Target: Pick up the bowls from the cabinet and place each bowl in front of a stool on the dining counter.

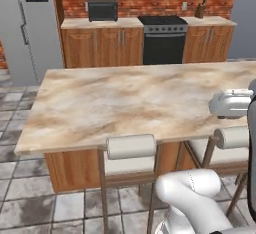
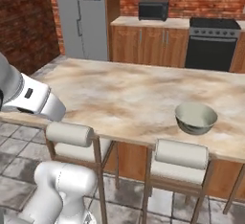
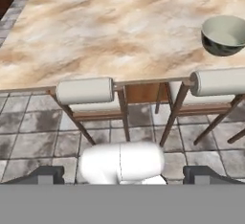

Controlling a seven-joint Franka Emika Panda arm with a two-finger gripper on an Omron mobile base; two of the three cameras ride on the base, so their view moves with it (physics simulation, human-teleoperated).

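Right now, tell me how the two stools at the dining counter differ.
The left stool faces bare marbled top; the right stool has a bowl on the dining counter just beyond it. In the hand view the left stool shows whole, the right stool is cut by the edge. Both share brown wooden frames and cream roll cushions.

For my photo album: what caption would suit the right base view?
One patterned bowl sits on the marbled dining counter before the right stool; the left stool awaits its bowl.

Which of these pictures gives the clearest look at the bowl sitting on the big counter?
The right base view: the bowl stands whole on the dining counter, rim and pale inside plain. The hand view shows it cut by the right edge. The left base view has the robot's arm across that spot.
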